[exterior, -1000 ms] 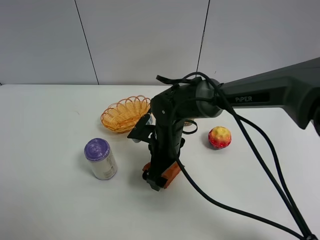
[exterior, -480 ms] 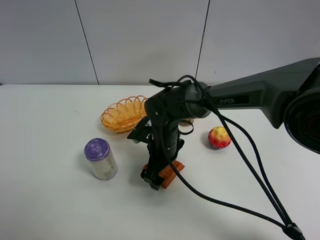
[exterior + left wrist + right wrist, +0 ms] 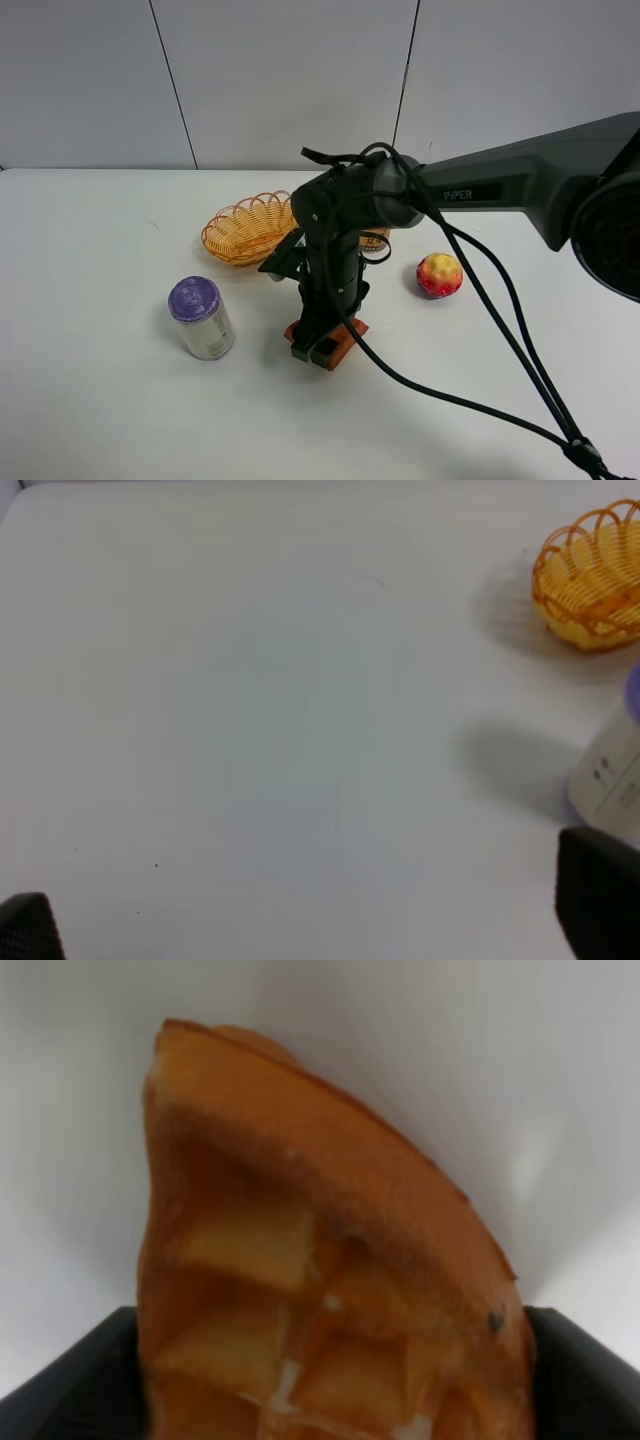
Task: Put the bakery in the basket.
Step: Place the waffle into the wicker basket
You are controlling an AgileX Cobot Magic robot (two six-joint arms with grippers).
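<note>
Waffle wedge, orange-brown with square pockets, is down near the middle of the white table, right at the tip of the right arm, which reaches across from the right side and points steeply downward. The right gripper is closed around the wedge. In the right wrist view its 2 dark fingers press in from either side of the waffle wedge, whose curved crust edge points away from the camera. From where I stand I cannot tell whether the wedge rests on the table or hangs just above it.

The basket, orange-yellow wicker with a looped rim, sits behind and to the left of the wedge, near it but not touching, and its bowl looks bare. A can with a purple lid stands upright to the left of the wedge, in front of the basket. A red-and-yellow fruit ball lies to the right of the arm, well apart from the basket.

The left gripper hangs over bare table with its fingers spread wide and nothing between them. Its camera catches the basket and the can at the edge of the picture.
</note>
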